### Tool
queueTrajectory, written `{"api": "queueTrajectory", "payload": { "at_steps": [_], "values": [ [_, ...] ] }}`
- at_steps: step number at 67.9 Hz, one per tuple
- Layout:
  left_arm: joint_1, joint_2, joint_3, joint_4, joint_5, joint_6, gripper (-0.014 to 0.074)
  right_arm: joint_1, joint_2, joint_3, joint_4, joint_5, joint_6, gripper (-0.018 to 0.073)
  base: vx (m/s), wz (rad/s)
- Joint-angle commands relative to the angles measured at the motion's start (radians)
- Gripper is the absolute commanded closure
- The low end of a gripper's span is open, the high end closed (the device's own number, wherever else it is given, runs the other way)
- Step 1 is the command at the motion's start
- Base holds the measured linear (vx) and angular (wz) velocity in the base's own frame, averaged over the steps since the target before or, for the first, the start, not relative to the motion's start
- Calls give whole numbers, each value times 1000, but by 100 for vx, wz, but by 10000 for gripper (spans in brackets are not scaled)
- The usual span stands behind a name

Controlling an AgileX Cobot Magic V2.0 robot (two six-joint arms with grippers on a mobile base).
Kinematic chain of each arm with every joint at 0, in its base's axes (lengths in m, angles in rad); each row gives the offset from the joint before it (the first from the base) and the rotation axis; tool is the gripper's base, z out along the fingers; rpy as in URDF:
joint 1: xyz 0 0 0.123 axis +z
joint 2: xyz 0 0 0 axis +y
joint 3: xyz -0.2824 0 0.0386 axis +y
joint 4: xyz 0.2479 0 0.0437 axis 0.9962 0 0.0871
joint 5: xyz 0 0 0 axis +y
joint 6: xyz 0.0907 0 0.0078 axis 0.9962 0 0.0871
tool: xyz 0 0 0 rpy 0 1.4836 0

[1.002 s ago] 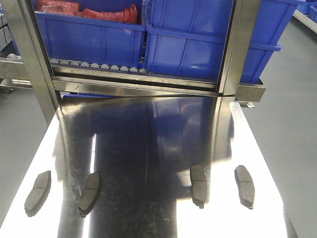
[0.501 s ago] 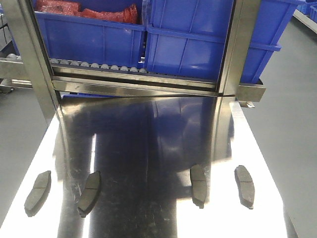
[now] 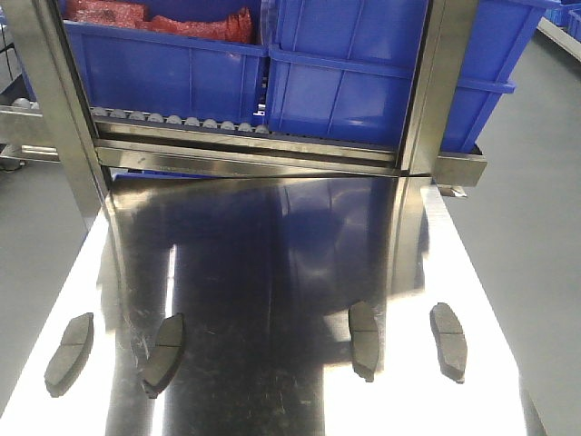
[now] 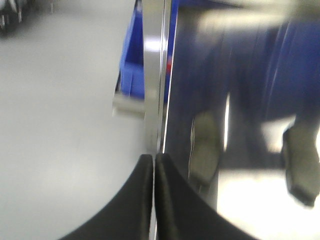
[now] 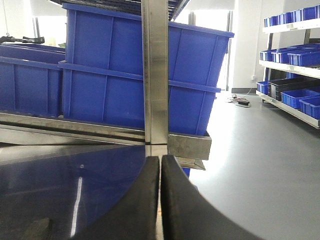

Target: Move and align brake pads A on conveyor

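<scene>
Four brake pads [image 3: 365, 338] are seen lying flat on the mirror-like steel tabletop [image 3: 272, 263]. They are spread in a row across its near part, from 8 o'clock to 4 o'clock in the front view, each well apart from the next. Every pad's long axis is laid roughly near-to-far rather than across the table.

- **Leftmost pad [image 3: 70, 350] and second pad [image 3: 163, 352]:** the far ends are tipped toward 1 o'clock.
- **Third pad [image 3: 365, 338]:** it is set almost straight, 12 to 6 o'clock.
- **Rightmost pad [image 3: 448, 340]:** the far end is leaned toward 11 o'clock.

A thin groove is made out across the middle of the leftmost and rightmost pads. Blue bins [image 3: 182, 73] are ranged at 12 o'clock, behind a steel frame [image 3: 245, 156].

The left wrist view is blurred. The black fingers of the left gripper [image 4: 154, 157] are pressed together with nothing between them, at the table's edge. Two pads are smeared at 3 o'clock. The fingers of the right gripper [image 5: 160, 157] are likewise brought together, with nothing held. A steel upright [image 5: 155, 70] is found at 12 o'clock, with a blue bin [image 5: 110, 75] behind it.
</scene>
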Motion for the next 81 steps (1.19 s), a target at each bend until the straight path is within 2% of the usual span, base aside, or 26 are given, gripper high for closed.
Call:
{"api": "queueTrajectory", "payload": {
  "at_steps": [1,9,23,31,37,48,56,61,68,81],
  "values": [
    [0,36,-35,-6,-42,1,603,-7,-12,12,-5,-71,-9,571,0,0],
    [0,45,-35,-5,-84,-1,603,-7,-12,12,-5,-71,-9,571,0,0],
    [0,46,-35,-4,-48,-5,586,-7,-12,12,-5,-71,-9,571,0,0],
    [0,46,-50,-3,-29,31,515,-7,-12,12,-5,-71,-9,571,0,0],
    [0,71,-79,-17,8,54,423,-7,-12,12,-5,-71,-9,571,0,0],
    [0,160,-148,-97,83,127,238,-7,-12,12,-5,-71,-9,571,0,0],
    [0,254,-211,-215,110,272,144,-7,-12,12,-5,-71,-9,571,0,0],
    [0,337,-260,-300,143,365,123,-7,-12,12,-5,-71,-9,571,0,0],
    [0,463,-329,-370,184,432,125,-7,-12,12,-5,-71,-9,571,0,0],
    [-44,685,-446,-365,195,439,125,-7,-12,12,-5,-71,-9,571,0,0]
  ]
}}
